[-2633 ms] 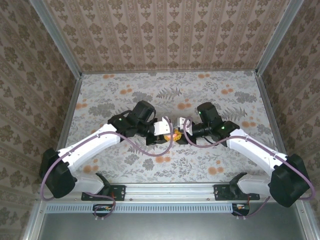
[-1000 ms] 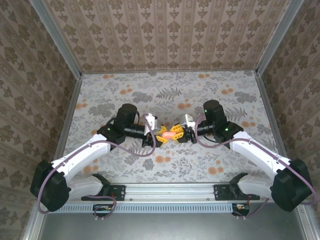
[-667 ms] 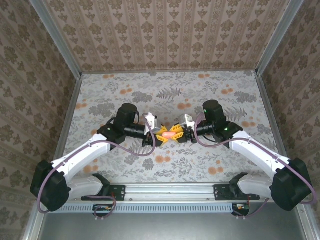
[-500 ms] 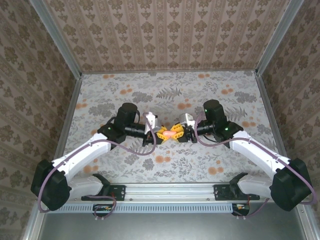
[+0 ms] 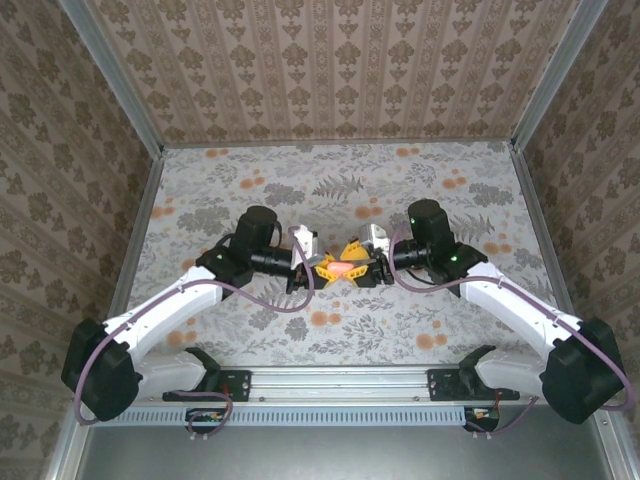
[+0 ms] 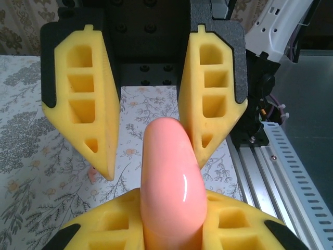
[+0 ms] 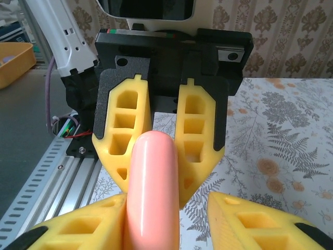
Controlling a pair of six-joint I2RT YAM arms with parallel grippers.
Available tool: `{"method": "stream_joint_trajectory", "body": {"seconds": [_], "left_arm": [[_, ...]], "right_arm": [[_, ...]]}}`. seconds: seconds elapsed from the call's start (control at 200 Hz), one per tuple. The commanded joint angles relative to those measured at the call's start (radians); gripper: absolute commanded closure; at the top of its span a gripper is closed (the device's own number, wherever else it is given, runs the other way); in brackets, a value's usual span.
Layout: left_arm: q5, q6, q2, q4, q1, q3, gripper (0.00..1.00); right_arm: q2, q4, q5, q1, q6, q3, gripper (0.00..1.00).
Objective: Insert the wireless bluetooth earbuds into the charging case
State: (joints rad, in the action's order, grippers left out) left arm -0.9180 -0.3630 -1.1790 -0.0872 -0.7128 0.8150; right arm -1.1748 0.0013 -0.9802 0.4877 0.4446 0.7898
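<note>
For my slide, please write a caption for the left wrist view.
Left gripper clamps the pink case while the right gripper stands open around its tip.

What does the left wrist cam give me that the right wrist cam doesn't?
Left wrist view: the right gripper head-on, fingers spread, a clear gap beside the charging case. Right wrist view: the left gripper head-on, fingers close against the case. Both: the closed pink case held above the floral table.
</note>
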Motion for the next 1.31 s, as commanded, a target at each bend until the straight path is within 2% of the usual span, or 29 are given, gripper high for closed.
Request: {"method": "stream_joint_trajectory", "body": {"seconds": [0.0, 0.57, 0.71, 1.06, 1.3], "left_arm": [[-0.027, 0.005, 0.005, 0.008, -0.015, -0.008, 0.82], [0.005, 0.055, 0.039, 0.093, -0.013, -0.077, 0.83], [0.053, 0.100, 0.045, 0.151, -0.006, -0.109, 0.83], [0.355, 0.271, 0.117, 0.241, 0.028, -0.221, 0.83], [0.548, 0.401, 0.243, 0.242, 0.098, -0.312, 0.83]], "right_arm": [[0.032, 0.042, 0.014, -0.033, -0.020, 0.025, 0.57], [0.055, 0.045, 0.059, -0.059, -0.055, 0.015, 0.57], [0.056, 0.049, 0.068, -0.060, -0.094, 0.026, 0.55], [0.010, -0.148, 0.238, -0.058, -0.379, 0.159, 0.49], [-0.080, -0.417, 0.495, -0.032, -0.614, 0.296, 0.49]]}}
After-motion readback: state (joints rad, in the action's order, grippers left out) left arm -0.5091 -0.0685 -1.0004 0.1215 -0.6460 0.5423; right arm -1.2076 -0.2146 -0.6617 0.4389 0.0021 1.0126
